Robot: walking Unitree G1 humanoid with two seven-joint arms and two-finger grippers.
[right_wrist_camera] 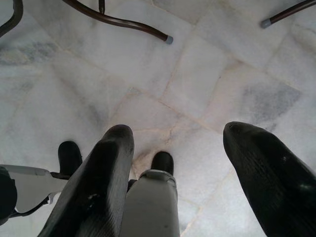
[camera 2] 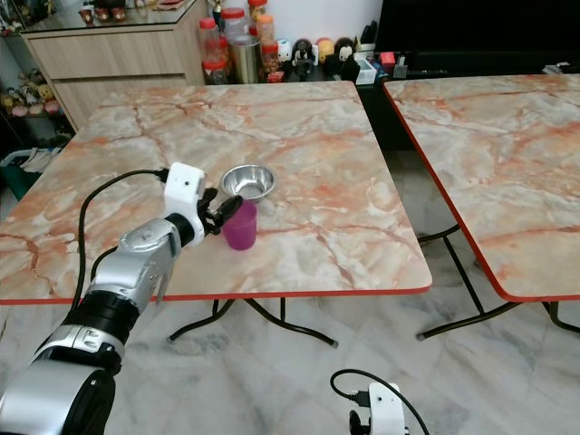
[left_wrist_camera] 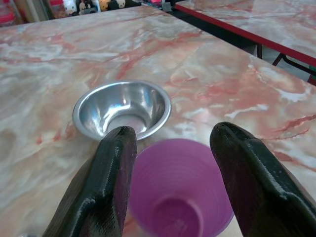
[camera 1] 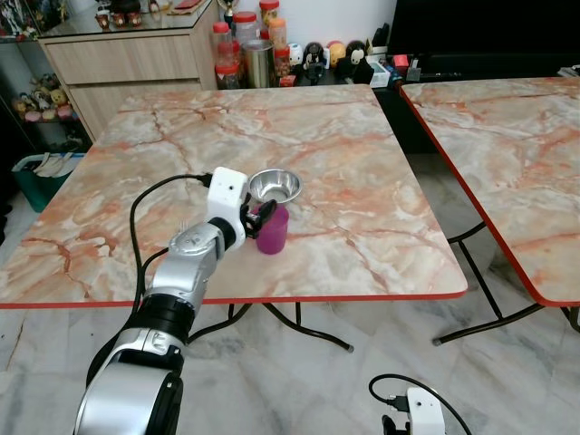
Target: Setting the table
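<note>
On the near half of the marble-pattern table (camera 1: pixel 344 145), w/ its red edge toward the robot, a purple cup (camera 1: pixel 272 230) stands upright, mouth up, just in front of a small steel bowl (camera 1: pixel 275 186); cup and bowl look close enough to touch, tho the head views can't settle it. The left gripper (camera 1: pixel 260 217) is at the cup's rim, reaching in from the robot's left. In the left wrist view its two black fingers (left_wrist_camera: pixel 106 187) sit spread, one on either side of the cup's open mouth, w/ the cup between and slightly below the tips; whether the pads actually press the wall can't be told, but a gap seems to remain on the far side. Cup's long axis is vertical, roughly square to the line of the fingers, so a straight squeeze looks like the move it calls for, judging by the pose. Bowl lies just beyond the fingertips, which leaves little room to push fwd. The right gripper (right_wrist_camera: pixel 177 163) hangs idle low by the marble floor (right_wrist_camera: pixel 207 74), fingers apart, holding nothing; the left arm is plainly the nearer one.
</note>
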